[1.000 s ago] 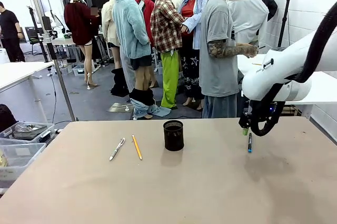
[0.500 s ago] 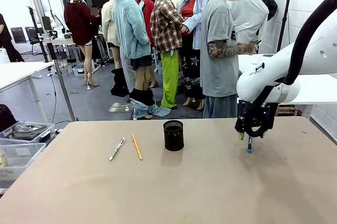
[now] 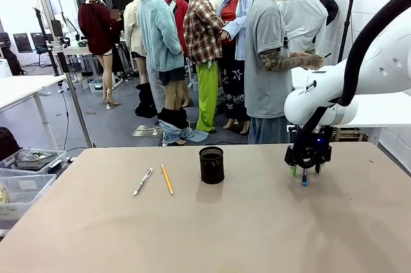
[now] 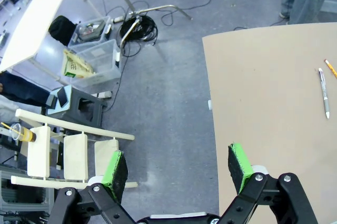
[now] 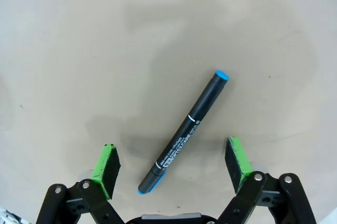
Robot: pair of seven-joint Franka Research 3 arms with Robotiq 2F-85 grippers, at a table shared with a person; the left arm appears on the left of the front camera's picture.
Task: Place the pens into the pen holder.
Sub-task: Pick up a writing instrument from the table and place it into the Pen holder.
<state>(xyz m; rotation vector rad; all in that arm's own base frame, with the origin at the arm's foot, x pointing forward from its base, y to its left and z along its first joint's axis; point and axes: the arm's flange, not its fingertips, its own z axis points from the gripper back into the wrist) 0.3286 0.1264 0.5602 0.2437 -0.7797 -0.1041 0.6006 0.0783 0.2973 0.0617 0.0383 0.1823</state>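
Here, with the right hand (image 5: 171, 163) spread open and the black marker (image 5: 184, 132) lying slantwise below between its pads (image 5: 108, 163), rotate the wrist square to the barrel before closing mid-length.

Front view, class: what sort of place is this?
Probably a robotics lab or workshop: a white robot arm reaches over a plain tan table, clear plastic storage bins stand on the grey floor, and black cables lie coiled nearby.

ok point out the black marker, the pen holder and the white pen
black marker (image 5: 184, 129), right wrist view, middle of the barrel
pen holder (image 3: 211, 167), front view, mesh side wall
white pen (image 3: 142, 181), front view, mid-shaft
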